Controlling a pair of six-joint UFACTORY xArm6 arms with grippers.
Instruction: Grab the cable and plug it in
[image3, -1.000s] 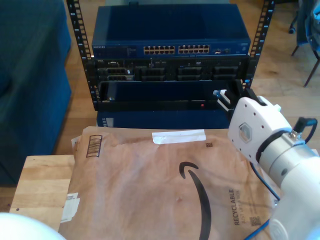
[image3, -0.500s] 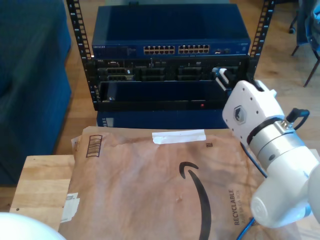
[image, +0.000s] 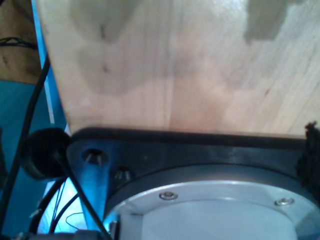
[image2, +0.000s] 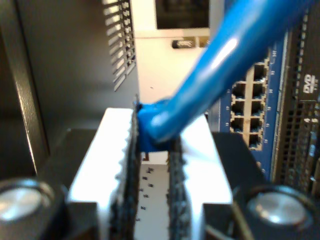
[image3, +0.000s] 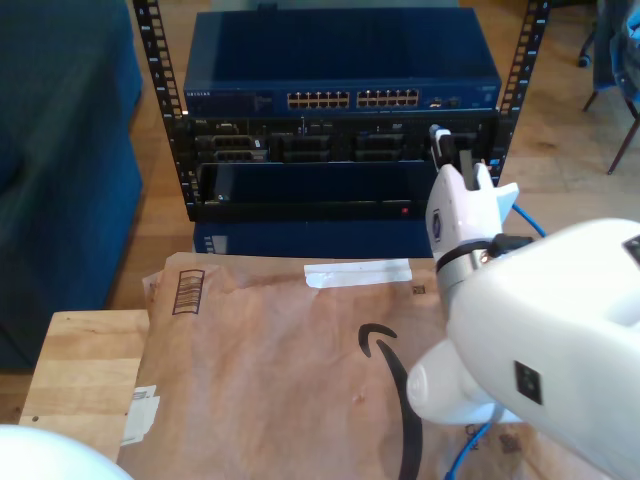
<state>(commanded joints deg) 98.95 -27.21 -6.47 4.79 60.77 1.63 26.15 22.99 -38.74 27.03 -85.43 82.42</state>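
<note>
Brown paper mailer (image3: 300, 370) covers the wooden worktop (image3: 80, 370) nearest me. Beyond it, my second gripper (image2: 152, 165) pinches the blue cable (image2: 220, 70) between its fingers (image2: 127, 170), up at the rack (image3: 340, 150) by the switch ports (image2: 247, 112).

My first gripper's fingers: cannot tell.

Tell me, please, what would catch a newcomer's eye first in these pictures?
First, my second gripper, its toothed jaws shut on the thin bright blue cable, up against the rack at the exterior view's right. Next, the dark blue network switch with its rows of ports atop the rack. Then the big brown paper mailer spread over the wooden table in front.
</note>
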